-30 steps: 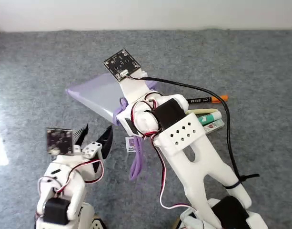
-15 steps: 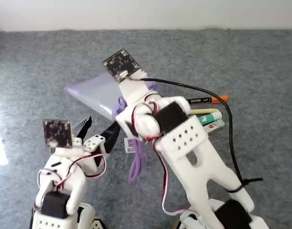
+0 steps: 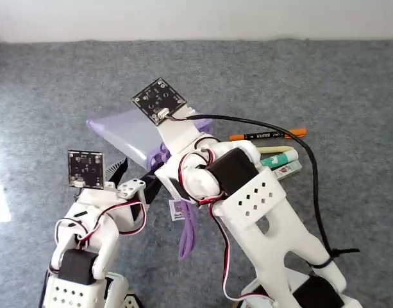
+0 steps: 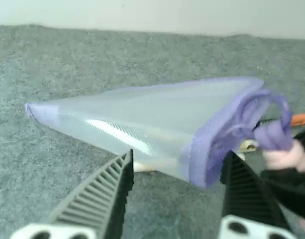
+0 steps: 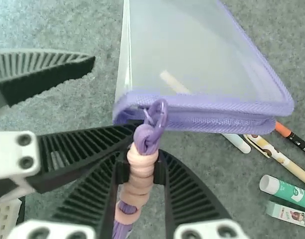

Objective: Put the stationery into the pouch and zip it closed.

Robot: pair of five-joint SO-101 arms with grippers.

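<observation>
Clenched on the pull (image 5: 141,172), the right claw (image 5: 141,160) holds the pouch (image 5: 192,64) by its zip end. That end seems raised off the carpet (image 3: 49,83), while the far corner rests on it. The left claw (image 4: 178,158) is spread wide and grasps nothing, its 2 jaws near that same end of the pouch. Beyond the pouch lie 5 loose items close together: 2 pens, pencil (image 3: 274,150), glue stick (image 3: 279,160) and eraser (image 3: 288,169). A pale stick shows through the clear wall; I cannot tell whether it is inside or beneath.

The purple zip edge looks shut, so I judge the step in hand to be opening the pouch, with filling not yet begun. Next, the left claw needs to pinch the fabric by the zip end and brace it. The right claw can then draw the pull along the zip without dragging the whole pouch.
</observation>
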